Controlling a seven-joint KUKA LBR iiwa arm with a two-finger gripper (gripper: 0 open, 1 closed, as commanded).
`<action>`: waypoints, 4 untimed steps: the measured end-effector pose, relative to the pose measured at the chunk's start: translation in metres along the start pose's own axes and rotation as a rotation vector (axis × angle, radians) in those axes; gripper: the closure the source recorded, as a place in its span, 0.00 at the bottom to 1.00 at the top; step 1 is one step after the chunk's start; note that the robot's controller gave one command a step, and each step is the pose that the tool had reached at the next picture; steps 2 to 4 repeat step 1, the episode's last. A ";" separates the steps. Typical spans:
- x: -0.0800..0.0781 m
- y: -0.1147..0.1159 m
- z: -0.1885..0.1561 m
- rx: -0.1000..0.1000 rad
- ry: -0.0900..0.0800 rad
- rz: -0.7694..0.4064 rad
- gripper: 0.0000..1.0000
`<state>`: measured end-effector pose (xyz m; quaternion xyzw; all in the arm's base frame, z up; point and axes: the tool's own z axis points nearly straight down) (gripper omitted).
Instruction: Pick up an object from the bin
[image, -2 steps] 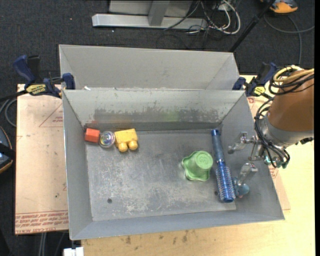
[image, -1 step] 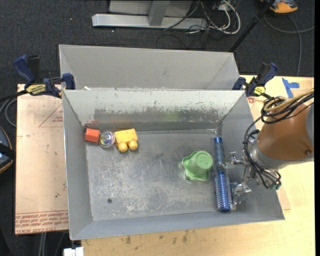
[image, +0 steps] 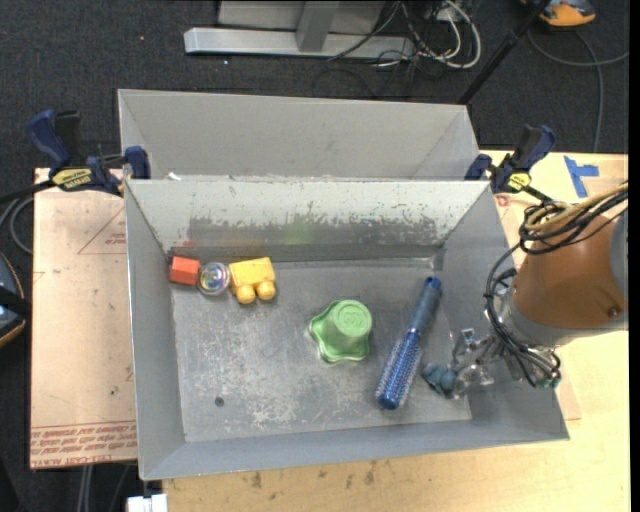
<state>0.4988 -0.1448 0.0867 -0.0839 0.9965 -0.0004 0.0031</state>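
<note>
orange-wristed, hanging low at the right wall of the bin (image: 150, 300), gripper (image: 462, 374) just beside a small dark teal piece (image: 437, 379) by the blue hairbrush (image: 408, 346), likely the handiest pick, leaving spread-or-pinched impossible to tell.

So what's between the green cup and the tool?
The blue brush lies slantwise between the cup and the tool, as the camera view shows.
</note>
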 end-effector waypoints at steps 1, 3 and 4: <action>-0.008 0.009 -0.159 0.003 -0.005 -0.009 1.00; -0.008 0.009 -0.159 0.003 -0.005 -0.009 1.00; -0.008 0.009 -0.159 0.003 -0.005 -0.009 1.00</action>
